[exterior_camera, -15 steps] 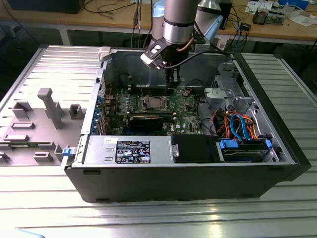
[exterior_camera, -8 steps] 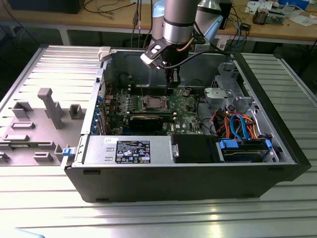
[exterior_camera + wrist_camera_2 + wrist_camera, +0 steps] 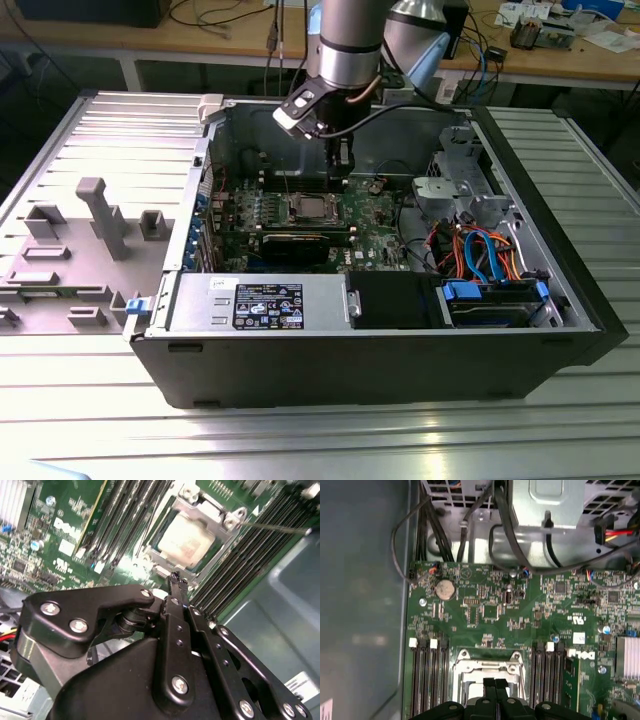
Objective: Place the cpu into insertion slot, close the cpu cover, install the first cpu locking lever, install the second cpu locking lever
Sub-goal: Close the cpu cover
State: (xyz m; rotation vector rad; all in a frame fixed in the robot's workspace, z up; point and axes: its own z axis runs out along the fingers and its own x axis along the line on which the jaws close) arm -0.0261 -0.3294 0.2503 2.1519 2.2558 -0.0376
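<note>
At the exterior view's left, one grey fixture block (image 3: 103, 215) stands on the ribbed metal tabletop (image 3: 300, 440); one open computer case (image 3: 350, 360) sits mid-tabletop; inside it the gripper (image 3: 340, 180) hangs with its jaws pressed together, holding nothing, tips just beside the insertion slot (image 3: 313, 208); one cpu (image 3: 190, 536) lies in that slot beneath one cpu cover (image 3: 205, 511), flat over it; one thin lever (image 3: 275, 528) juts out alongside; wooden benches (image 3: 600, 62) line the far side.

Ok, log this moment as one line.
cpu: seated | cover: down over it | pincer: shut, tips near cover's edge
</note>
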